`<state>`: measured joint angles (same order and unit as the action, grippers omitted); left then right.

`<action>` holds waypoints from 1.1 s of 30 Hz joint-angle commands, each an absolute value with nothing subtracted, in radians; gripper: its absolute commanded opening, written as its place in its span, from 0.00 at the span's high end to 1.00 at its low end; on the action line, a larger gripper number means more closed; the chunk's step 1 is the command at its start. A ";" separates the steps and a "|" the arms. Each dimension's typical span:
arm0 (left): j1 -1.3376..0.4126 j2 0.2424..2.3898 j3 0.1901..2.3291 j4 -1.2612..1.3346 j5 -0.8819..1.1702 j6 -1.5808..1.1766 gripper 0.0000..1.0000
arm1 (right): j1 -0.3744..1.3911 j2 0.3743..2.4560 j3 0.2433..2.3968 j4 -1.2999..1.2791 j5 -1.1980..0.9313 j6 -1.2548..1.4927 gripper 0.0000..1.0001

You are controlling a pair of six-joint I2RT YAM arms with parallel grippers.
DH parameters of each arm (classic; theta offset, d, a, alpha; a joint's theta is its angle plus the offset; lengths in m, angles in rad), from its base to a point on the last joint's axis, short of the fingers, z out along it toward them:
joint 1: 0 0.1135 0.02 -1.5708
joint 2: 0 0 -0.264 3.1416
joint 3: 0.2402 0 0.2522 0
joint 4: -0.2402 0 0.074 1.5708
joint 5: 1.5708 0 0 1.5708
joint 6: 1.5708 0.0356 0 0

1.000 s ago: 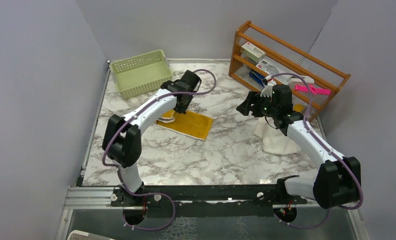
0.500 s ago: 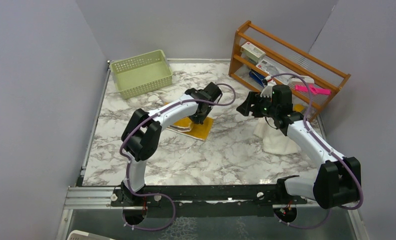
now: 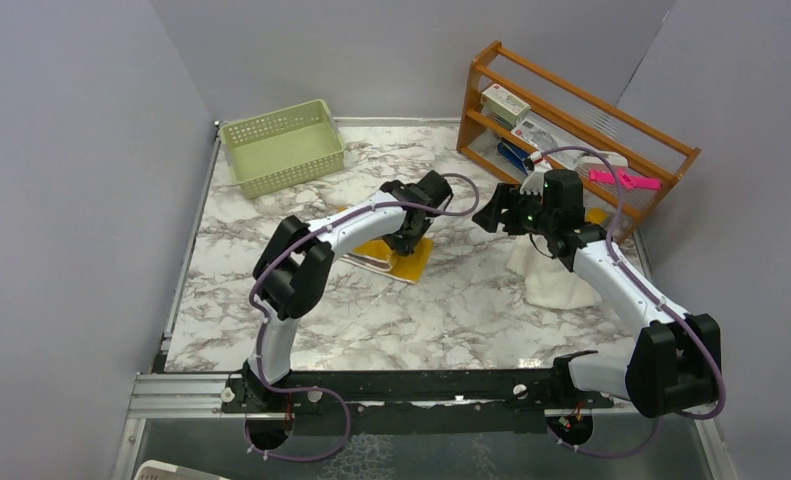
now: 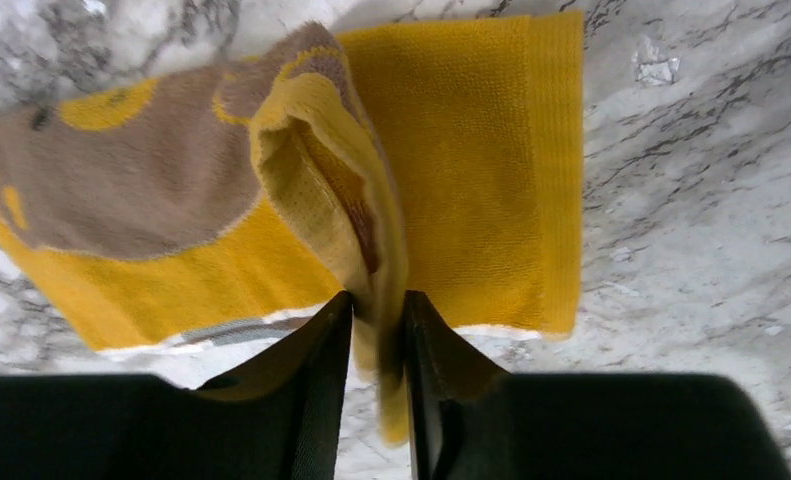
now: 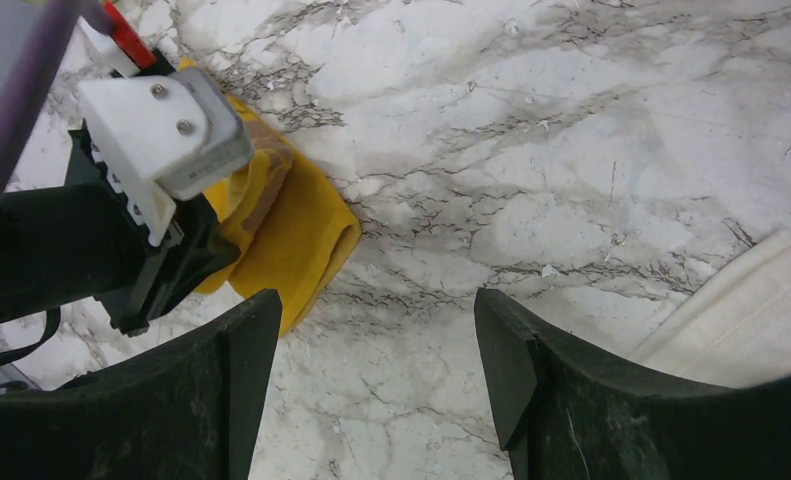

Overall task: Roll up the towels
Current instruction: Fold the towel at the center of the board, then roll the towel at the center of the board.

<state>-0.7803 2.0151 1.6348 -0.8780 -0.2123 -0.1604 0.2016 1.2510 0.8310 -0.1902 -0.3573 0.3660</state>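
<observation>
The mustard-yellow towel (image 3: 403, 262) lies near the middle of the marble table, folded over on itself; its tan reverse (image 4: 141, 170) shows in the left wrist view. My left gripper (image 4: 376, 315) is opening around a raised fold of the yellow towel (image 4: 471, 170), seen from above over the towel's right part (image 3: 407, 238). The cream-white towel (image 3: 556, 285) lies at the right, under my right arm; a corner shows in the right wrist view (image 5: 741, 320). My right gripper (image 5: 376, 330) is open and empty, held above bare table between the two towels (image 3: 486, 212).
A pale green basket (image 3: 282, 146) stands at the back left. A wooden rack (image 3: 571, 125) with boxes and pink items stands at the back right, close behind my right arm. Grey walls enclose the table on three sides.
My left gripper has carried the yellow towel's left edge rightward over the rest, so the towel now lies shorter and doubled. The right arm has barely moved.
</observation>
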 commanded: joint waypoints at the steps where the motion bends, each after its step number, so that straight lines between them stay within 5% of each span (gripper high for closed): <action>1: -0.784 2.015 1.610 -0.870 -0.139 -0.188 0.52 | 0.199 1.255 0.826 -0.193 -0.358 0.349 0.28; 3: -0.782 1.983 1.602 -0.842 -0.101 -0.186 0.35 | 0.199 1.255 0.823 -0.191 -0.355 0.352 0.28; 13: -0.513 1.733 1.562 -0.710 0.240 -0.165 0.19 | 0.215 1.225 0.749 -0.078 -0.388 0.399 0.28; 23: -0.252 1.664 1.312 -0.453 0.343 -0.240 0.70 | 0.583 1.449 0.916 0.019 -0.233 0.493 0.36; 33: -0.245 1.728 1.116 -0.172 0.378 -0.365 0.76 | 0.675 1.823 1.182 0.075 -0.281 0.547 0.52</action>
